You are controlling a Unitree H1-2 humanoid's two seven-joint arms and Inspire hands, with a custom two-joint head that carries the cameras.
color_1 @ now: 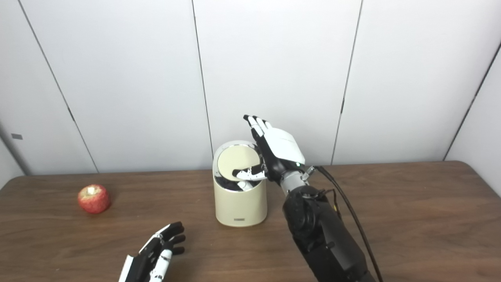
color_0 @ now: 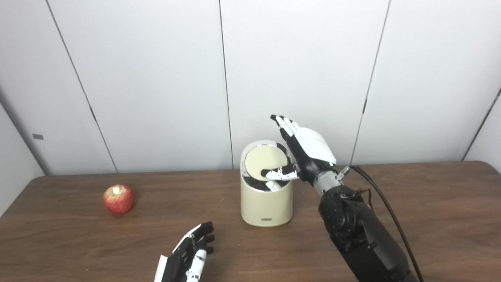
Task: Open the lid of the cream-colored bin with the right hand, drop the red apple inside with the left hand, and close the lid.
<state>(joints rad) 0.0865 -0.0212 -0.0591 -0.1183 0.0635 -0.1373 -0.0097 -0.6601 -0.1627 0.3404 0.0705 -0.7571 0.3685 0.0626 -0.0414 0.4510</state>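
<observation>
Two hands in view: nearest, left hand [color_0: 188, 256] held part open above the table [color_0: 430, 219], empty. Farther left, well apart from it, red apple [color_0: 118, 199]. Beyond, cream-colored bin [color_0: 266, 196], lid [color_0: 266, 160] shut, right hand [color_0: 303, 150] open, thumb across it.

Cream bin [color_0: 266, 203] upright, lid [color_0: 265, 161] seemingly shut; red apple [color_0: 118, 199] well left.

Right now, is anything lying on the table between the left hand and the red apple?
No. Both eye views show only bare brown table between the left hand and the red apple.
</observation>
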